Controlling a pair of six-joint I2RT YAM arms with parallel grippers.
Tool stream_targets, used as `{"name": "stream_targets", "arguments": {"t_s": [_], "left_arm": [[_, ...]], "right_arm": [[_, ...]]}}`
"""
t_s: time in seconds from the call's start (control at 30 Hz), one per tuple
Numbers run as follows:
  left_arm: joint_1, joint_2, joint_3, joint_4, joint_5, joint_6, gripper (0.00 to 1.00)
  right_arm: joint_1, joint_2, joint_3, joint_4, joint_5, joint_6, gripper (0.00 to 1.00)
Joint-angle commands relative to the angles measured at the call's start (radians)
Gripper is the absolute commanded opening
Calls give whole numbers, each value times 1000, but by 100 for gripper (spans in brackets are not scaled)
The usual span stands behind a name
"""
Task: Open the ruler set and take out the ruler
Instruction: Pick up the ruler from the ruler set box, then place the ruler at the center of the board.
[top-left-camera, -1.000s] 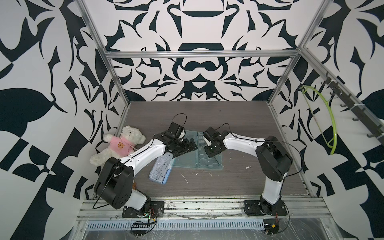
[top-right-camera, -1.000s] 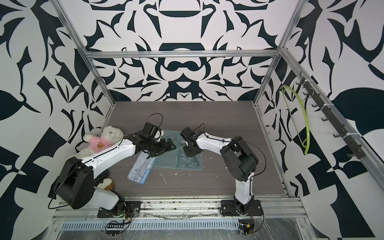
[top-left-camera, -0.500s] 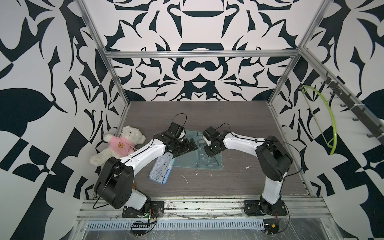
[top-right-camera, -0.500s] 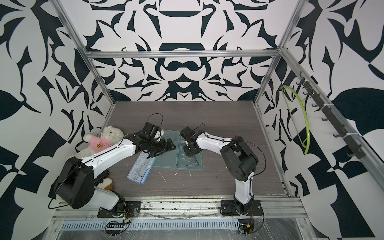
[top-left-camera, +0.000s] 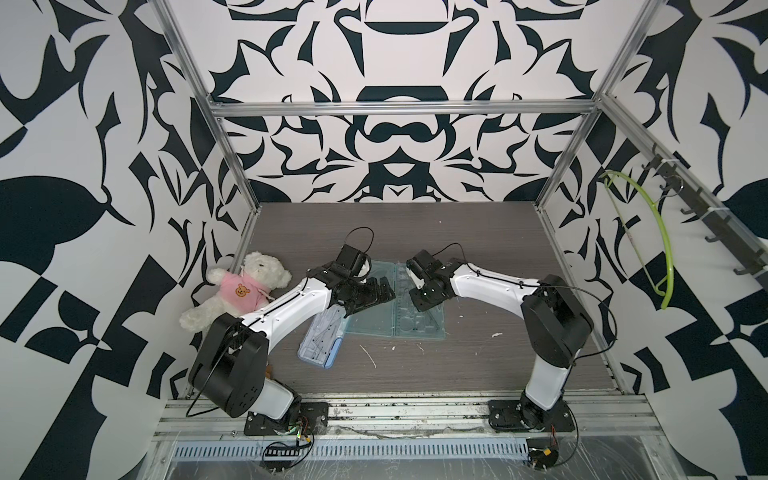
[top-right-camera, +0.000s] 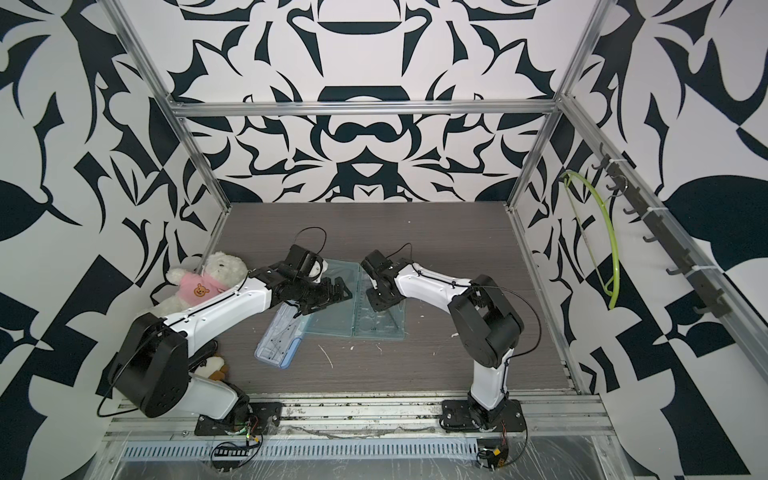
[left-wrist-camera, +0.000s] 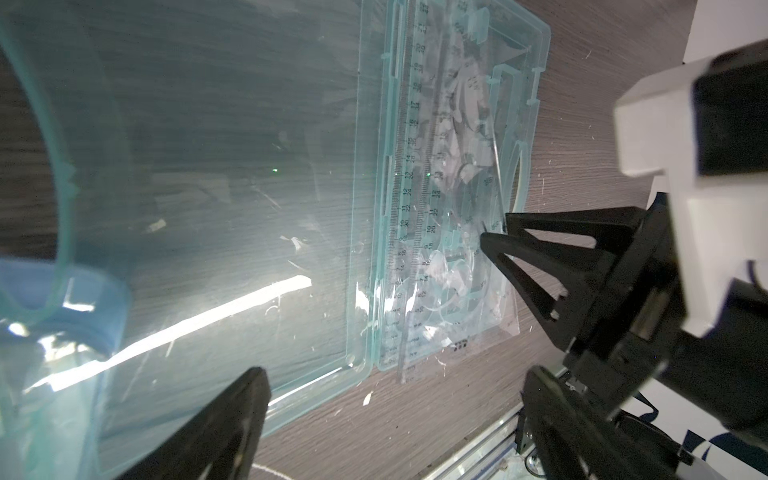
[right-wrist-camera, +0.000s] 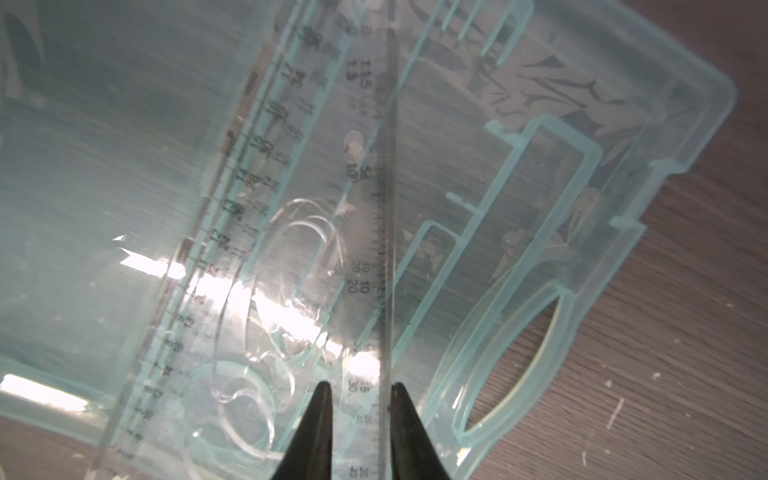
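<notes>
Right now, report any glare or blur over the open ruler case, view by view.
Left wrist: a glare streak crosses the ruler case lid; the blue case up close is blurred. Right wrist: glare patches wash out the ruler markings near the right hand. Both top views: even light, sharp.

Left arm extends from the near-left base toward scene centre. The left end effector (top-left-camera: 375, 293) is held above the table and tilted down, jaws fully spread. Right arm reaches leftward from the near-right base, wrist pitched down. The right end effector (right-wrist-camera: 360, 388) has its jaws narrowed onto the ruler (right-wrist-camera: 370, 166).
</notes>
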Motion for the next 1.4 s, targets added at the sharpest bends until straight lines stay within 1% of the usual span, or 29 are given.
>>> {"name": "stream_targets", "arguments": {"t_s": [0.0,0.3,0.47,0.6,0.83,0.93,1.1,1.37], "left_arm": [[-1,9,8,-5,-6,4,99],[0,-10,30,-31,-44,24,99],[5,-31,62,-57,-83,63,99],[21,-44,91,-53,-84,91,99],[31,-42,130,-46,-81,121,99],[31,-30,137,-36,-77,134,99],[31,-4,164,-22,-86,146,99],[29,63,242,22,-69,147,99]], "right_arm": [[0,-39,41,-15,14,3,22],[-2,-44,33,-8,17,23,22],[-33,-69,30,-17,17,63,23],[-92,-114,8,-17,19,114,23],[-250,-202,-50,-8,28,295,23],[-293,-220,-54,-8,48,346,23],[-352,-201,-24,-38,76,414,23],[-465,-125,33,-28,69,565,23]]}}
